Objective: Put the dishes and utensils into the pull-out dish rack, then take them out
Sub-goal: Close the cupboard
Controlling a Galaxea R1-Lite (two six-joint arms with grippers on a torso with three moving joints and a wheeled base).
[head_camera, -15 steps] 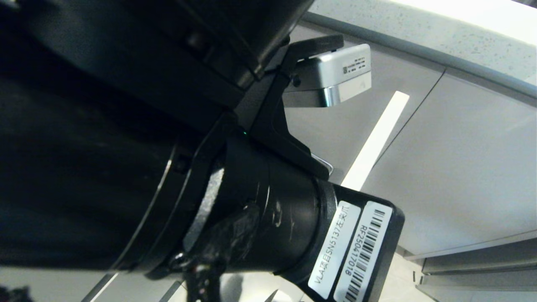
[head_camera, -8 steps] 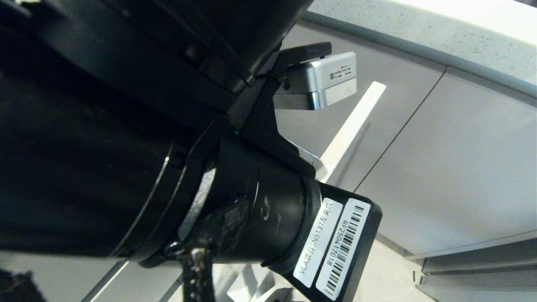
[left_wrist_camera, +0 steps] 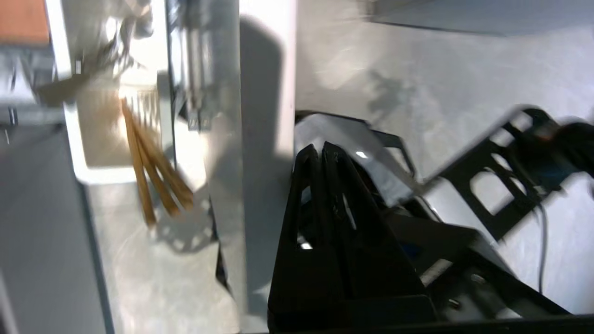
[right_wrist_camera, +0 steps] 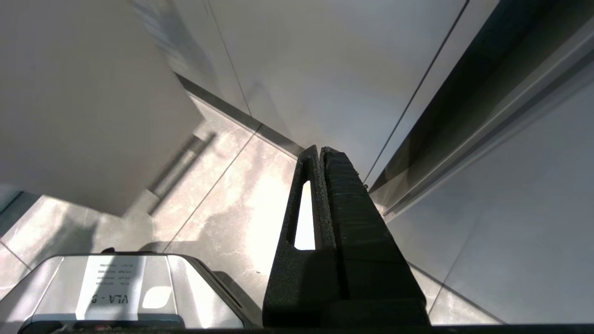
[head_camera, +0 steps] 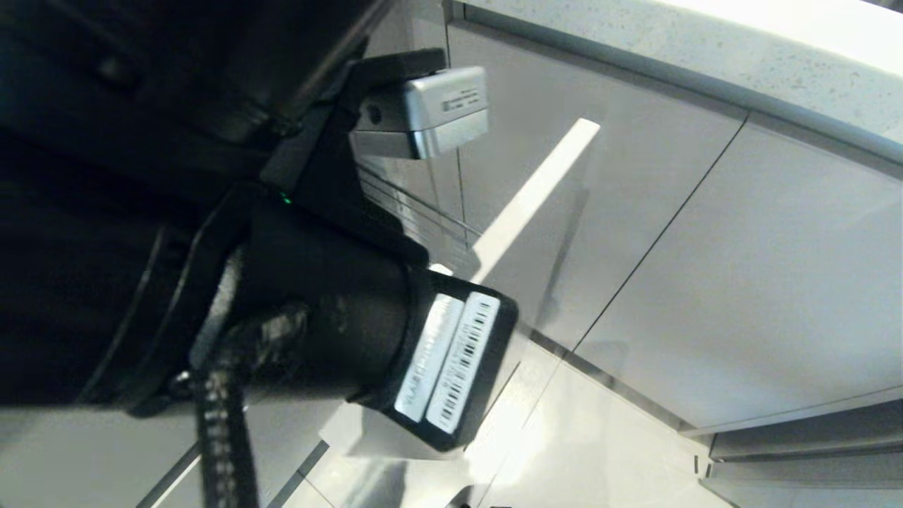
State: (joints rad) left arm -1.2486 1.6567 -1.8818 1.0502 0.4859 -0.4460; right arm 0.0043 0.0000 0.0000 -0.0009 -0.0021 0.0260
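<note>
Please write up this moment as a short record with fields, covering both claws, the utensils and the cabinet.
left claw: shut, empty, beside the pale flat front panel of the pull-out rack
right claw: shut, empty, pointing at the grey cabinet doors above the pale tiled floor
light wooden chopsticks: standing tilted in the white plastic caddy, beyond the panel
spoon: in the caddy
plate, bowl: not in view

chopsticks [left_wrist_camera: 155, 178] in rack (caddy [left_wrist_camera: 74, 134])
</note>
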